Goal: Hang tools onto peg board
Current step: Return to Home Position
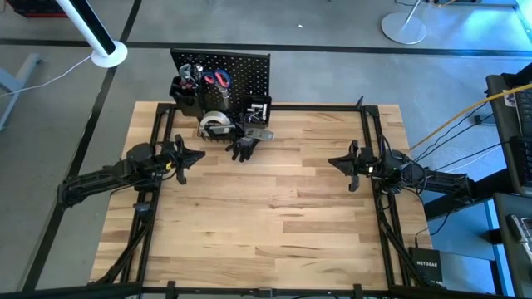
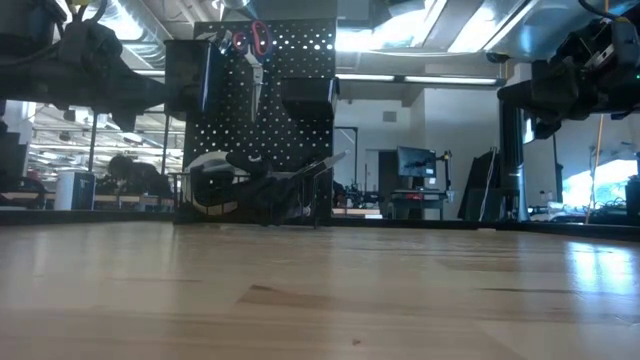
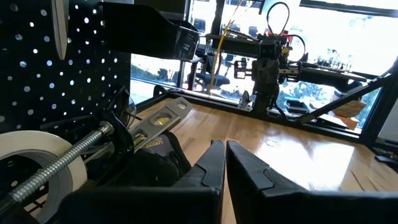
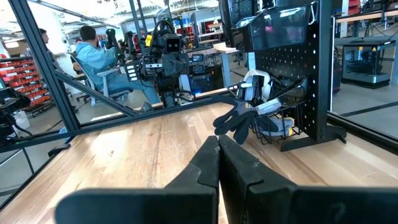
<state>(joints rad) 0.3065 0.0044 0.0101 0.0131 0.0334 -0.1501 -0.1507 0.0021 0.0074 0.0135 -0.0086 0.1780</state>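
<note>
Wire basket (image 4: 297, 118) holds tape roll (image 1: 216, 121), level (image 3: 163, 119); left tool (image 1: 198, 155), right tool (image 1: 332, 162) closed, empty.

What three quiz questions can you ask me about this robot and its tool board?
1. True or false: the red-handled scissors hang on the peg board.
2. Which gripper is nearer the peg board? A: left gripper. B: right gripper.
3. Fill in: both grippers are ____ and hold nothing.
Key: 1 true; 2 A; 3 shut.
</note>
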